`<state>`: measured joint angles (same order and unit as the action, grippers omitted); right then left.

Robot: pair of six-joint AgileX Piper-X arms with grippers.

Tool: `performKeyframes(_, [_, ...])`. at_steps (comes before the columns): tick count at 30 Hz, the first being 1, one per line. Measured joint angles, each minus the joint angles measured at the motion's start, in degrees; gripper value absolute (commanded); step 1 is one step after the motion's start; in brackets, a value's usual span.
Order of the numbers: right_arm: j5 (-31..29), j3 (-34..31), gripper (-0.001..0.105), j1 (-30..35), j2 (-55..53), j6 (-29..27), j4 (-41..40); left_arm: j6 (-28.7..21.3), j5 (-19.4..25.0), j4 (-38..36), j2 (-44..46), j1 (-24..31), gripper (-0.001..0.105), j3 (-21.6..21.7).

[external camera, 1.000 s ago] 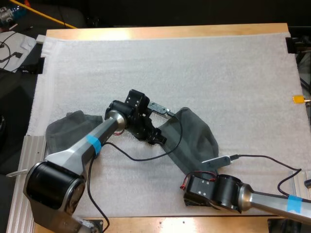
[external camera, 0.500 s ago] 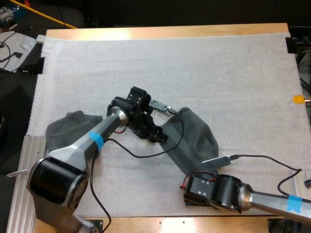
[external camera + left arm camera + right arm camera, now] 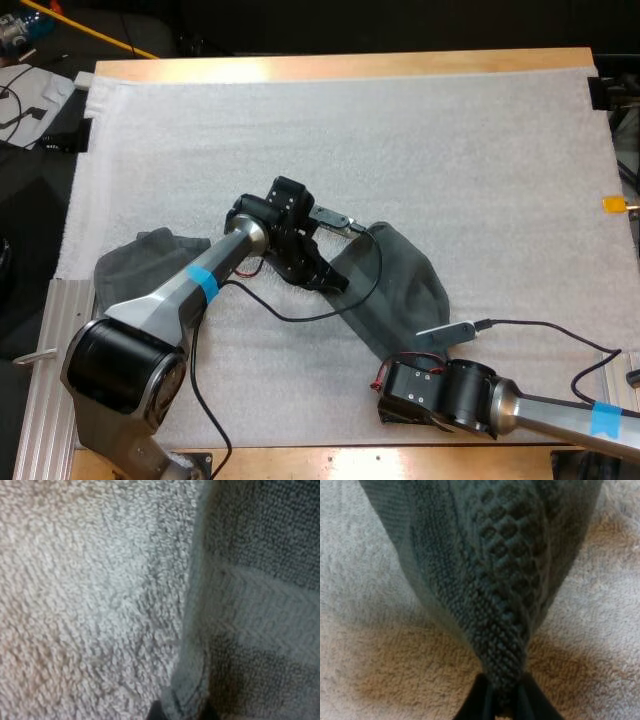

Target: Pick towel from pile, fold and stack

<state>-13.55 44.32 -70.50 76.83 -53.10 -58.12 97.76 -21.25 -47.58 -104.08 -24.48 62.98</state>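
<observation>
The grey towel lies on the white mat, one edge pinched tight in my left claw and one corner in my right claw, so I think we are spreading it, and next both should pull it flat for folding.

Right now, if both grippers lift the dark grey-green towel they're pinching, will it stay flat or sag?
Likely floppy: the dark grey-green towel bunches into folds at the right gripper, so it should sag between grips. Probably not slippery: its weave looks knobbly. The left gripper holds only its hem, which might slip out.
</observation>
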Motion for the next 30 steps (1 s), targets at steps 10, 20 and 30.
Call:
performKeyframes(10, [-3.62, 0.00, 0.000, 0.00, -0.70, 1.83, -1.65, -1.10, 0.44, -1.37, 6.26, -0.19, 0.000, 0.01])
performKeyframes(20, [-11.79, 5.91, 0.000, 0.00, -7.59, 3.00, -13.22, -2.30, 2.12, -6.26, 24.70, -0.19, 0.000, 0.01])
performKeyframes(30, [-16.26, 13.10, 0.000, 0.00, -13.86, 2.68, -18.38, -1.66, 3.00, -13.38, 37.24, -0.29, 0.000, 1.53])
